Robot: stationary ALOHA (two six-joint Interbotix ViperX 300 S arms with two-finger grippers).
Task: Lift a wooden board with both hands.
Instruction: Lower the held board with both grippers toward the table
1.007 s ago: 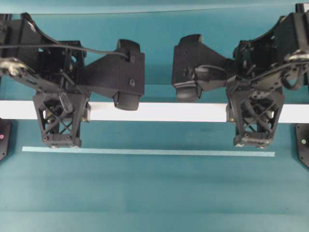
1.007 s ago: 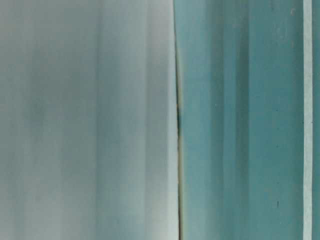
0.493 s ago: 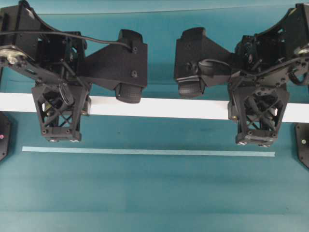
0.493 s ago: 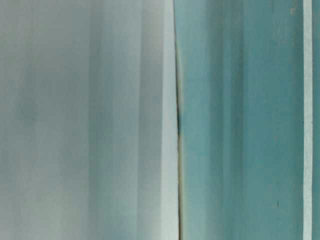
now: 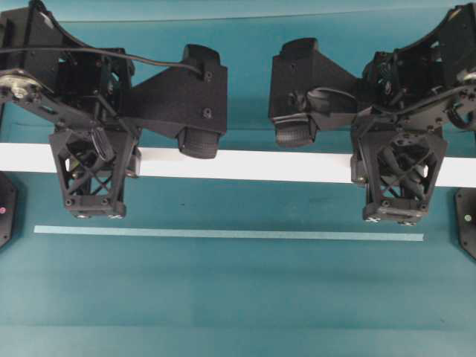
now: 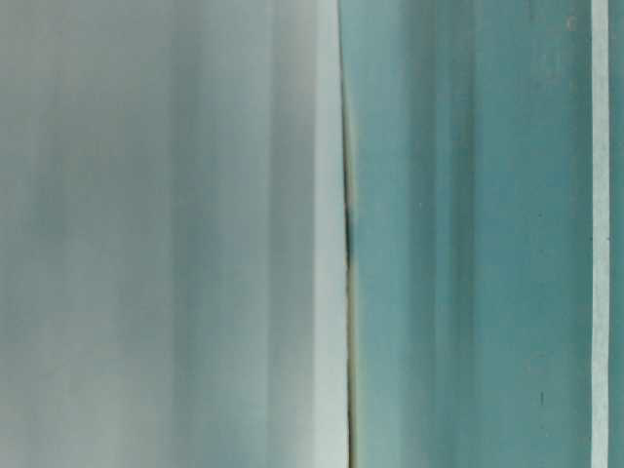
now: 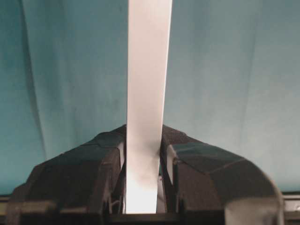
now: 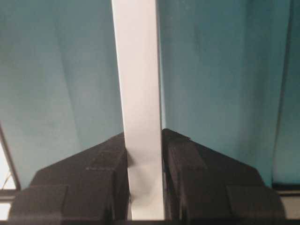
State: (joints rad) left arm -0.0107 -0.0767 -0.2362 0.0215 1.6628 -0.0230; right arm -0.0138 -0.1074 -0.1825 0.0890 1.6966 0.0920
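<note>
The wooden board (image 5: 245, 165) is a long white plank spanning the overhead view, held level above the teal table. My left gripper (image 5: 93, 160) is shut on it near its left end. My right gripper (image 5: 401, 169) is shut on it near its right end. In the left wrist view the board (image 7: 147, 70) runs straight out from between the left gripper's (image 7: 143, 145) jaws, which press on both its sides. In the right wrist view the board (image 8: 136, 70) is clamped the same way in the right gripper (image 8: 143, 140). The board's parts under the grippers are hidden.
A thin pale teal strip (image 5: 223, 233) lies flat on the table in front of the board; it also shows in the table-level view (image 6: 600, 234). Black mounts sit at the left edge (image 5: 6, 208) and right edge (image 5: 467, 219). A blurred pale surface (image 6: 166, 234) fills the table-level view's left half.
Both grippers and the board have shifted slightly toward the top of the overhead view since a second ago. Little has changed in the last half second.
</note>
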